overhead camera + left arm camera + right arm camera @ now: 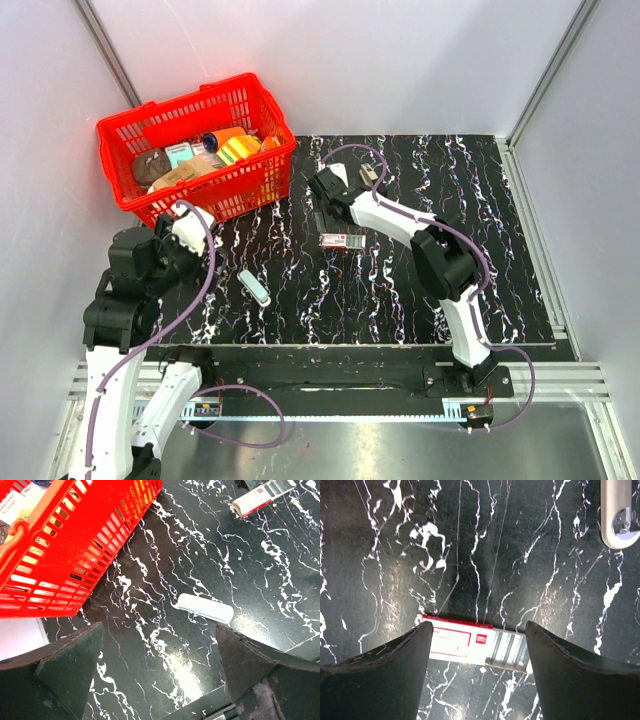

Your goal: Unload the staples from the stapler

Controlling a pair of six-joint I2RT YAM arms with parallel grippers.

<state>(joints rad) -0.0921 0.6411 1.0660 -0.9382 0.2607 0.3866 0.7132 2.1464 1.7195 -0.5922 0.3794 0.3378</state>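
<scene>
The stapler [368, 173] sits by the bench's [500, 290] far edge, beyond your right tool [478, 630], spread over the red-and-white box [455, 642]; left tool [159, 627] spread near the left edge.

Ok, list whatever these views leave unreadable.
- Likely stapler, top view: too small to show its state or staples.
- Pale metal-fitted object, right wrist view: cut off by the frame corner; identity unclear.
- Red-and-white box, right wrist view: ends hidden by the right gripper's fingers, print blurred.
- Basket contents, top view: labels too small.
</scene>
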